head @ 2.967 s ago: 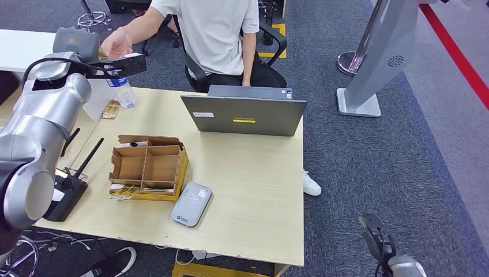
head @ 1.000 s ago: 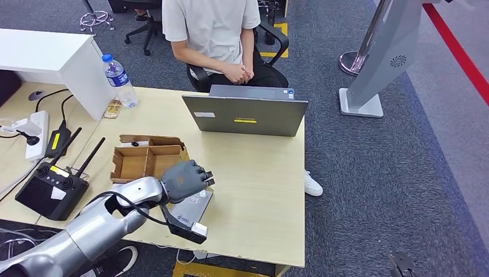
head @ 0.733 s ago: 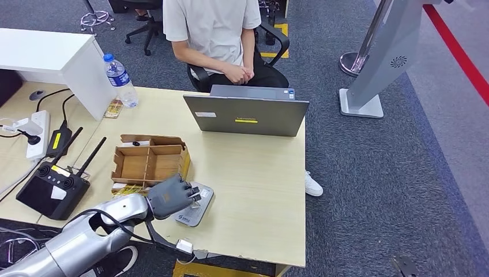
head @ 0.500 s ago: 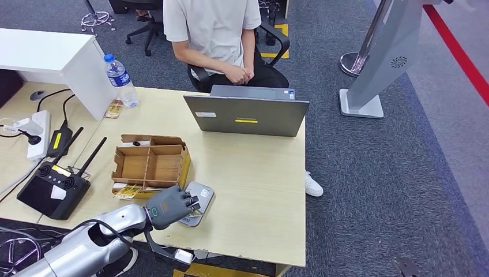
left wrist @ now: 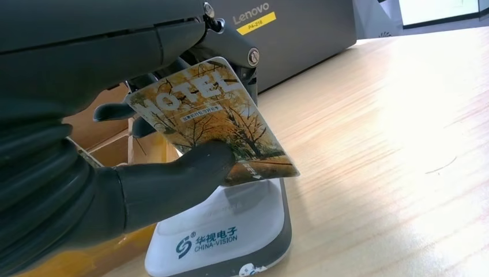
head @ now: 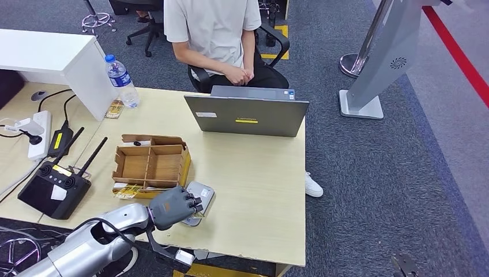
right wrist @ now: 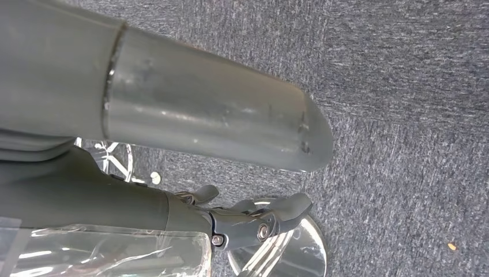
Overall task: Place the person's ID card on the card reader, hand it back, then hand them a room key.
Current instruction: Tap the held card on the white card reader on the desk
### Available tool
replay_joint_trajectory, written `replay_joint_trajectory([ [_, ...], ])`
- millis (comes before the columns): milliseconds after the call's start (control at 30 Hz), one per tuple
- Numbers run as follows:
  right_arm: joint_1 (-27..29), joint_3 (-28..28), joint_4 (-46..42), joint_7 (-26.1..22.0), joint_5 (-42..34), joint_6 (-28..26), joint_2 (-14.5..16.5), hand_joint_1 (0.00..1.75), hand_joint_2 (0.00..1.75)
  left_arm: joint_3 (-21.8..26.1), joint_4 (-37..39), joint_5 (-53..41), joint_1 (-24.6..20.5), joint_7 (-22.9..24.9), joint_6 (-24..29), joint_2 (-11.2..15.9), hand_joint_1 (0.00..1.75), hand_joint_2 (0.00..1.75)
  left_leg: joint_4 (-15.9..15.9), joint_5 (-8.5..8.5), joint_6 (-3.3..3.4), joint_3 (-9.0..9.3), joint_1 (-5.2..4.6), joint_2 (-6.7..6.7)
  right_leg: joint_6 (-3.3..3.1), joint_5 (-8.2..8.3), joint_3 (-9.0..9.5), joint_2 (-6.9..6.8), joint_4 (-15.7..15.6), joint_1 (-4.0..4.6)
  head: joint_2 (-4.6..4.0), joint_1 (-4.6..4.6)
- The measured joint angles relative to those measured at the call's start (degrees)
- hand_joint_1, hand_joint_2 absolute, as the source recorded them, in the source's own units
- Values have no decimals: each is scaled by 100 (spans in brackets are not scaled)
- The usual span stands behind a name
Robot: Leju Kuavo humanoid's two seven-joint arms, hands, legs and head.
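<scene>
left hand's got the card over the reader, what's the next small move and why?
Probably lower the left hand slightly and level the card onto the card reader. In the left wrist view the card, pinched by thumb and fingers, sits tilted just above the reader's white top, seemingly not lying flat yet.

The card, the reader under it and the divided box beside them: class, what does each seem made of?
Card: glossy printed plastic, probably; thin, stiff, photo-printed. Reader: smooth white and grey moulded plastic, with sheen. Divided box: matte brown cardboard, with slotted partitions.
</scene>
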Motion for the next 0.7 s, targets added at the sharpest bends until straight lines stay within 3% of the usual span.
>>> replay_joint_trajectory([
  [167, 12, 0, 0, -35, -17, -11, -1, 0, 0, 128, -10, 11, 4, 109, 473, -108, 175, 175, 3, 1, 1, -1, 0, -1, 0, 0, -6, 0, 0, 0, 0, -3],
  [300, 38, -1, 0, -99, -9, -37, 1, 0, 0, 737, -215, 66, -224, 586, 1117, -456, 175, 175, 4, 4, 2, -8, 1, -7, 2, 3, -9, -4, 0, 1, 0, -2],
  [467, -35, 35, 1, 56, 135, -78, 38, 0, 0, 1945, -3, -271, -1192, 1289, 1411, -903, 175, 175, 4, 13, -3, -9, 1, -4, -1, 14, -9, -1, 2, 1, 0, -2],
  [700, -324, 173, 2, 267, 307, -48, 139, 0, 0, 3007, 1647, -467, -2582, 1281, 1392, -1351, 175, 175, 4, 29, -4, -7, 2, -2, -7, 20, -12, 1, 8, 2, 0, -4],
])
